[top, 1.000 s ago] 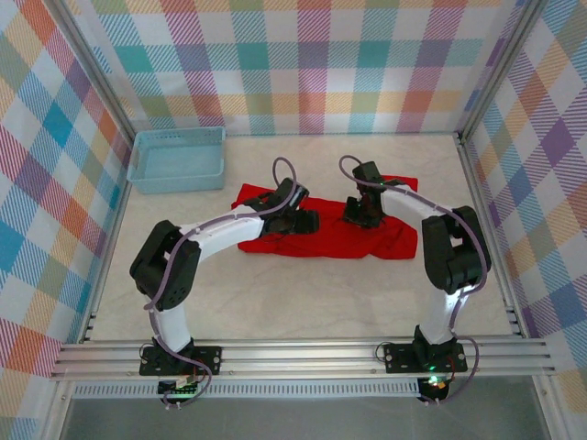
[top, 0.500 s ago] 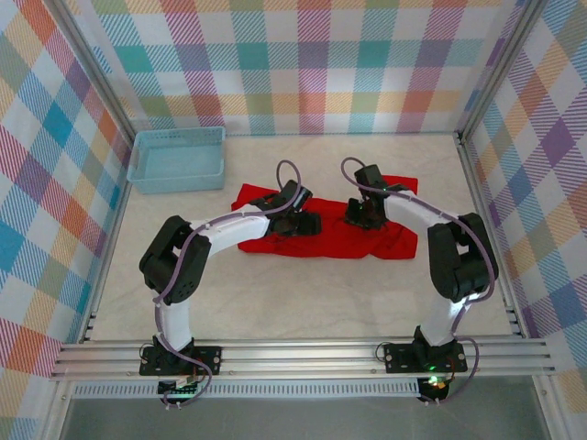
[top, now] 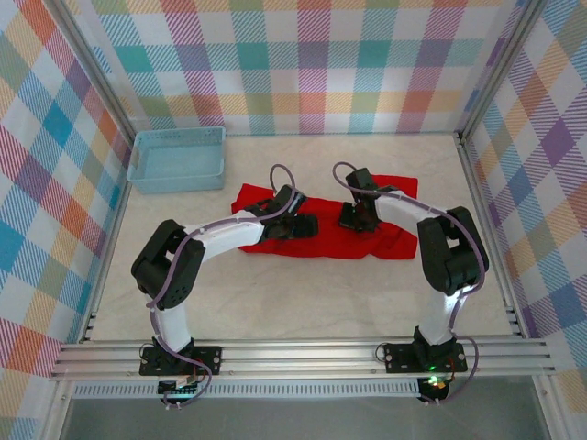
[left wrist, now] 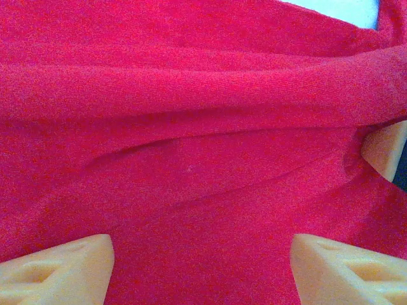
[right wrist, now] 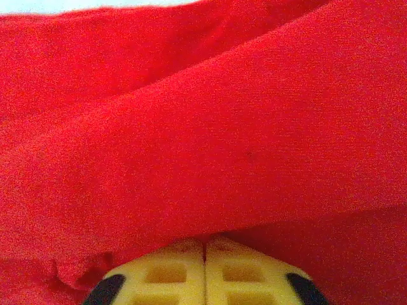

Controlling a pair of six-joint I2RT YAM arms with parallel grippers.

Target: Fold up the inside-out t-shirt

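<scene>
The red t-shirt (top: 323, 242) lies in a crumpled band across the middle of the table, both grippers down on it. My left gripper (top: 295, 225) is open over the shirt's left half; in the left wrist view its gripper (left wrist: 202, 264) has tan fingertips (left wrist: 63, 270) far apart with smooth red cloth (left wrist: 203, 127) between them. My right gripper (top: 354, 217) rests on the shirt's right half. In the right wrist view that gripper (right wrist: 205, 244) is shut, and a thick fold of the shirt (right wrist: 210, 127) rises from its tips. No white tag is visible.
A light blue basket (top: 177, 135) stands empty at the back left, clear of the shirt. Plaid walls and metal rails enclose the table. Bare tabletop (top: 303, 298) stretches between the shirt and the arm bases.
My right gripper has shifted slightly left and nearer on the shirt. The left gripper has barely moved. The shirt's outline looks about the same.
</scene>
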